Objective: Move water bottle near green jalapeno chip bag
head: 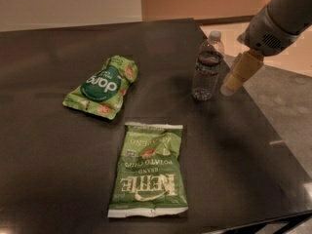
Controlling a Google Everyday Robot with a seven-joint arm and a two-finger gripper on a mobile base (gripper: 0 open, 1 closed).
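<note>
The water bottle point(206, 67) is clear with a white cap and stands upright near the table's far right edge. The green jalapeno chip bag point(148, 169) lies flat near the front middle of the dark table, its lettering upside down to me. My gripper point(233, 81) comes in from the upper right on a grey arm and sits just right of the bottle, at about its mid height. Only one tan finger shows clearly. The bottle stands well behind and to the right of the chip bag.
A smaller green "dang" pouch point(104, 86) lies at the left middle of the dark table point(48, 145). The table's right edge point(273, 130) runs close to the bottle, with grey floor beyond it.
</note>
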